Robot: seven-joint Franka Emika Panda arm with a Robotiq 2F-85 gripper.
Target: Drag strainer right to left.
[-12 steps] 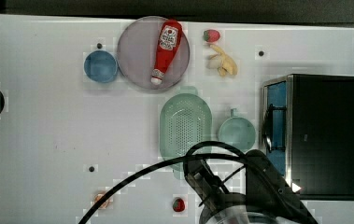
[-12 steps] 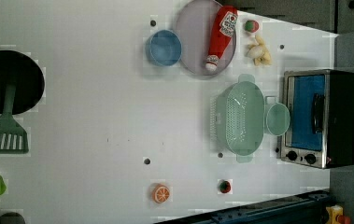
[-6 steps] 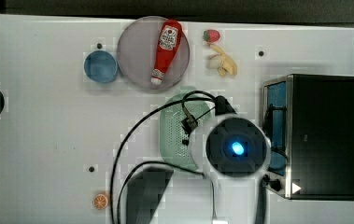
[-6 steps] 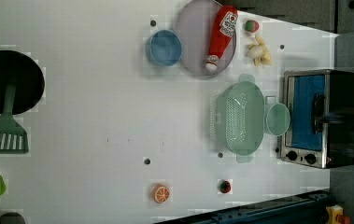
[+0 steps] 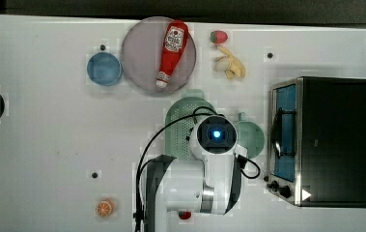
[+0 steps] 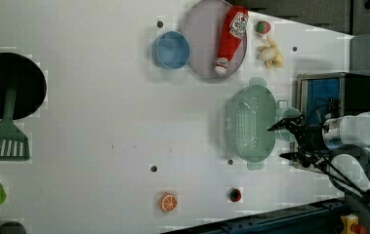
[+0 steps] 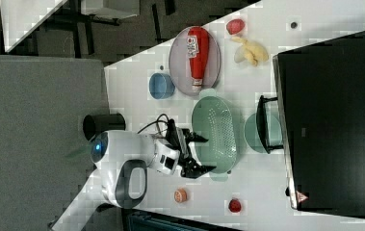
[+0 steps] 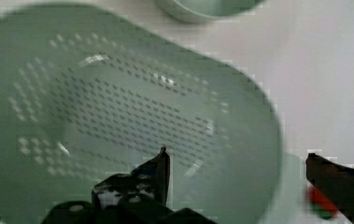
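Note:
The strainer (image 6: pixel 249 124) is a large pale mint-green oval with a dotted bottom, lying on the white table beside the mug (image 5: pixel 253 140). My gripper (image 6: pixel 281 142) hangs open above the strainer, near one end. In the wrist view one fingertip (image 8: pixel 160 163) is over the strainer's (image 8: pixel 118 107) perforated inside and the other stands outside its rim. Neither finger touches it. In the right view the gripper (image 7: pixel 204 153) reaches over the strainer (image 7: pixel 218 130) from the right view's left. In the top view the arm covers part of the strainer (image 5: pixel 183 113).
A toaster oven (image 5: pixel 335 140) stands just beyond the mug. A grey plate (image 5: pixel 142 53) with a ketchup bottle (image 5: pixel 171 46), a blue bowl (image 5: pixel 104 68), a banana (image 5: pixel 230 65) and a strawberry (image 5: pixel 218 36) lie near one end of the strainer. An orange slice (image 5: pixel 104 208), a black pan (image 6: pixel 7 85) and a green spatula (image 6: pixel 3 141) lie farther off.
The arm has come down towards the strainer, with the gripper now above it. The strainer and the mug have not moved.

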